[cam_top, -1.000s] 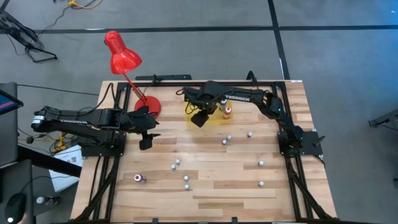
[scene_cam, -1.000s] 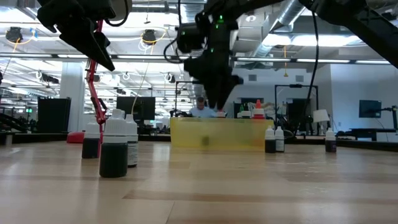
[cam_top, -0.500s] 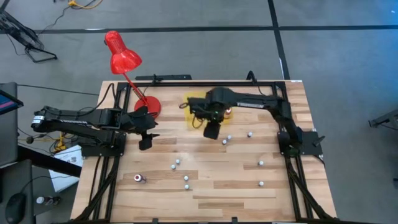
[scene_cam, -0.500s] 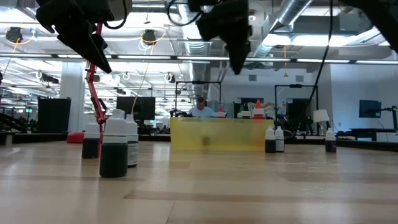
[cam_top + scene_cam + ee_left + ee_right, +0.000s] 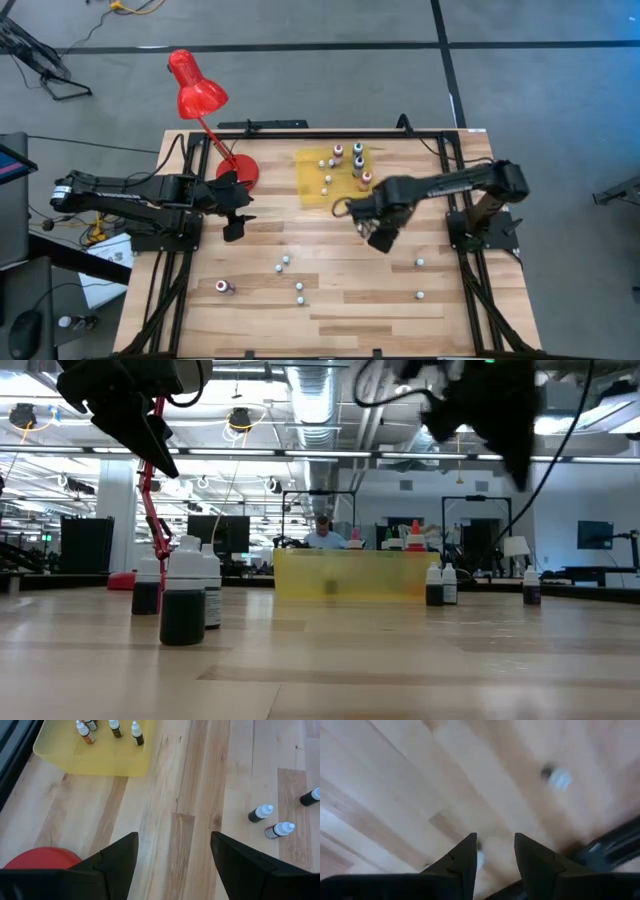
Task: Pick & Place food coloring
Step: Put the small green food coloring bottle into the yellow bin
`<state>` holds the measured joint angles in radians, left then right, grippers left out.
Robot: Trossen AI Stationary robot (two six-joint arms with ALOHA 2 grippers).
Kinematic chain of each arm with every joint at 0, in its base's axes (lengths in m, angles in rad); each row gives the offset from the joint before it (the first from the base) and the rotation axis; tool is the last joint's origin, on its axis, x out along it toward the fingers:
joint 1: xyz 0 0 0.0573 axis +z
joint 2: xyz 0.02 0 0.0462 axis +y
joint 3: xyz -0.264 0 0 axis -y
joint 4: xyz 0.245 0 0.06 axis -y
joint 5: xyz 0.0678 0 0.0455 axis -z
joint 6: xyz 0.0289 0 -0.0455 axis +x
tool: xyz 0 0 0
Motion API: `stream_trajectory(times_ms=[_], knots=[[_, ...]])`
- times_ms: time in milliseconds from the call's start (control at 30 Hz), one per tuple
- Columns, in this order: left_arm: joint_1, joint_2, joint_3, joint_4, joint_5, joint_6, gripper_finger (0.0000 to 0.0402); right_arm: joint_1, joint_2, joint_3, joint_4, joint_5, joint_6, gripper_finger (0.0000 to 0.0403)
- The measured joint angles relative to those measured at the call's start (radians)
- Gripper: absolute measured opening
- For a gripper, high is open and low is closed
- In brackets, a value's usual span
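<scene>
Right pincer (image 5: pixel 381 238) over mid tabletop (image 5: pixel 340 300), just below yellow tray (image 5: pixel 312 185), fingers parted, nothing held. Left pincer (image 5: pixel 235 228) waits near red lamp (image 5: pixel 200 95), fingers wide, empty. Food coloring bottles (image 5: pixel 347 165): several upright in tray, others scattered on tabletop below, some in close pairs.

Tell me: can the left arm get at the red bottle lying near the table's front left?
Probably yes. The left end effector hangs open above bare wood beside the lamp base, and nothing stands between it and the red bottle. The right end effector is far off, mid-table.
</scene>
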<state>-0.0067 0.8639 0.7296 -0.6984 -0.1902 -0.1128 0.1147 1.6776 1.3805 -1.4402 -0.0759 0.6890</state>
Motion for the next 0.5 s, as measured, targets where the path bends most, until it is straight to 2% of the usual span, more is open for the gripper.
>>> stream_trajectory(times_ms=[100,267,367,500], knots=[[0.000,0.000,0.000,0.001,0.000,0.000,0.0242,0.060,-0.033,-0.083,0.019,-0.031,0.156,0.0121],[0.000,0.000,0.000,0.001,0.000,0.003,0.0242,0.156,-0.050,-0.193,0.009,-0.057,0.320,0.0121],[0.000,0.000,0.000,0.001,0.000,0.004,0.0242,0.194,-0.050,-0.244,0.030,-0.110,0.365,0.0121],[0.000,0.000,0.000,0.006,0.000,0.003,0.0242,0.230,-0.050,-0.304,0.103,-0.141,0.332,0.0121]])
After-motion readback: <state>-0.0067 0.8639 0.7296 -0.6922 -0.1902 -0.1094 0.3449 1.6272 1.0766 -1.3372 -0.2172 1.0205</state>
